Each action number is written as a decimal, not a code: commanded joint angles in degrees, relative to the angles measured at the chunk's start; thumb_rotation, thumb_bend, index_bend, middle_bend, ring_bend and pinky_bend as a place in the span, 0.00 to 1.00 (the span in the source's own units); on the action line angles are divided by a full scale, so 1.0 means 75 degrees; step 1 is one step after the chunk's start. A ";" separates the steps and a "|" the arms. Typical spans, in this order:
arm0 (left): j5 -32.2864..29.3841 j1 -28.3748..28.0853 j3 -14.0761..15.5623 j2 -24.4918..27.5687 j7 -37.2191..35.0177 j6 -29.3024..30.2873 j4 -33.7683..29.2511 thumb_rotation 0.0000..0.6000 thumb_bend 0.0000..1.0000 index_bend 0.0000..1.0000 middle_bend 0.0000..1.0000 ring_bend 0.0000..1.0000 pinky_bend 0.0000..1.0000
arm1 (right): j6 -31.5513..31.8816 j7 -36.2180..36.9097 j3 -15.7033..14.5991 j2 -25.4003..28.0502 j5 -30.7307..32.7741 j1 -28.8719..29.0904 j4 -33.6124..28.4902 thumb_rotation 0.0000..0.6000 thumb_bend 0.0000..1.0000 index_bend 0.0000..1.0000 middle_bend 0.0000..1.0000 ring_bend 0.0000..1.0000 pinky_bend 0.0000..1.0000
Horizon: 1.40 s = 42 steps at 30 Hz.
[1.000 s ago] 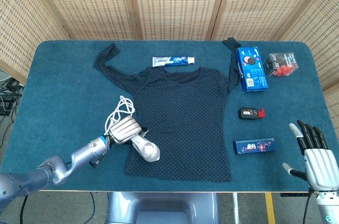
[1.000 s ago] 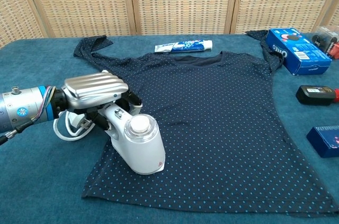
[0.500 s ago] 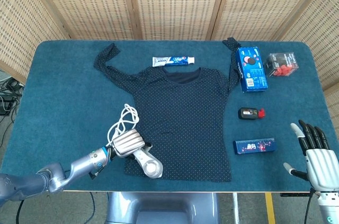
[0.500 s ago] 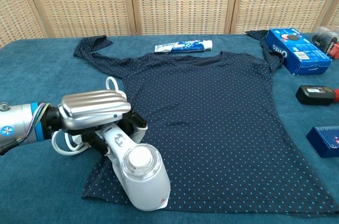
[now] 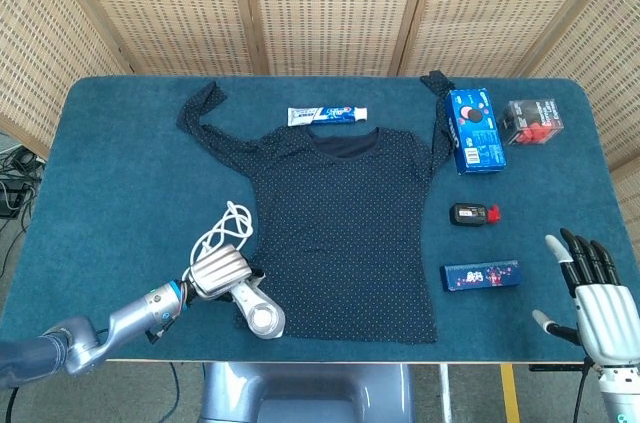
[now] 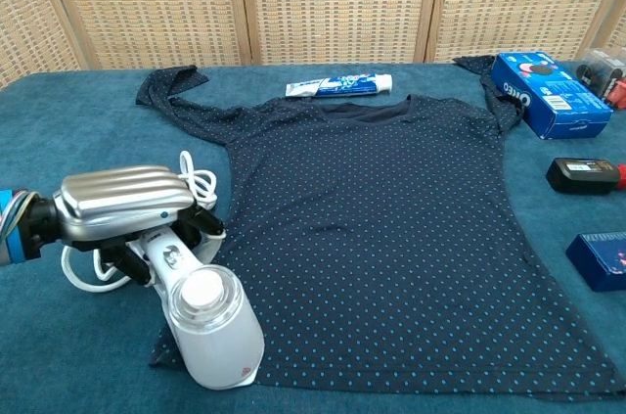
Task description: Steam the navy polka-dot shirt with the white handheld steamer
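The navy polka-dot shirt (image 5: 350,223) (image 6: 391,238) lies flat in the middle of the blue table, sleeves spread toward the back. My left hand (image 5: 217,270) (image 6: 122,204) grips the handle of the white handheld steamer (image 5: 258,311) (image 6: 207,331), whose head lies at the shirt's front left hem corner. Its white cord (image 5: 222,228) (image 6: 196,179) loops behind the hand. My right hand (image 5: 595,293) hovers open at the table's front right corner, holding nothing; the chest view does not show it.
A toothpaste tube (image 5: 327,115) lies behind the collar. Right of the shirt are a blue cookie box (image 5: 473,129), a clear box with red items (image 5: 534,121), a small black device (image 5: 472,213) and a flat blue box (image 5: 480,276). A wicker screen stands behind the table.
My left hand has pulled the steamer toward the front and left, from the shirt's lower left area to its hem corner. The right hand has stayed still.
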 commanded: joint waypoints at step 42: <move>-0.3002 -0.0367 -0.2529 -0.1985 -0.2220 -0.2127 0.5772 1.00 0.36 0.99 0.81 0.71 0.75 | -0.0363 -0.0391 0.0019 -0.0186 0.0191 0.0137 -0.0027 1.00 0.00 0.00 0.00 0.00 0.00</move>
